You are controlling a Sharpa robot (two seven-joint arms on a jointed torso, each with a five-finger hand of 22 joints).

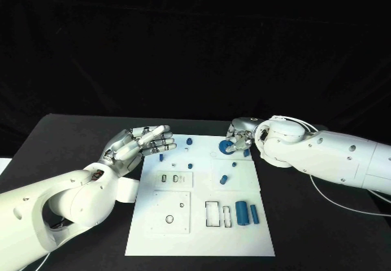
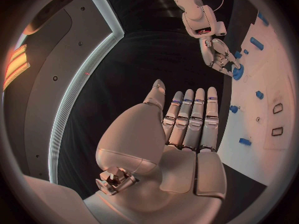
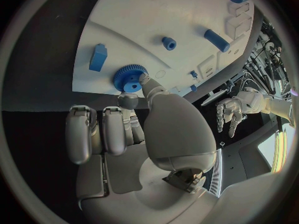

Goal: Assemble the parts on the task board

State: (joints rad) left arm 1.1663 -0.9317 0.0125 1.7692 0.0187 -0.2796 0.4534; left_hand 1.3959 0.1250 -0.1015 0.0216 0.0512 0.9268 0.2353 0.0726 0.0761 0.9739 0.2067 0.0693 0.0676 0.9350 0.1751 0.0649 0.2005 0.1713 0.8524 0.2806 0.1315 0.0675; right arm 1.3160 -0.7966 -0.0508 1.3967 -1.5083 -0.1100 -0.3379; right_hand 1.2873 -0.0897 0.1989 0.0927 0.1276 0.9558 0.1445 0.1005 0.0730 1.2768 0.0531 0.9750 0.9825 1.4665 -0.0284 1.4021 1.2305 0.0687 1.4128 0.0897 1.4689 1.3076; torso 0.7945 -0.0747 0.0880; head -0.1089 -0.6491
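I can read no writing, brand or label on anything here; the task board (image 1: 204,226) carries only black outlined slots and rings, too small to make out as text. The board is a white plate lying flat on my black table (image 1: 73,135), with a dark backdrop behind it.

My right hand (image 1: 241,138) is at the far edge of the board, its thumb and a finger pinched on a blue gear (image 3: 129,77); the other fingers are curled in beside it. In my right wrist view the gear sits at the board's edge, held by its hub between my fingertips (image 3: 144,79).

My left hand (image 1: 138,148) hovers over the board's left edge, palm sideways, fingers straight and close together, holding nothing.

Blue parts are scattered on the board: 2 cylinders (image 1: 242,211) lying side by side near the right edge, a peg (image 1: 223,180) standing toward the middle, and several small studs (image 1: 189,140) near the far end. In my right wrist view, a blue block (image 3: 97,57) lies near the gear.
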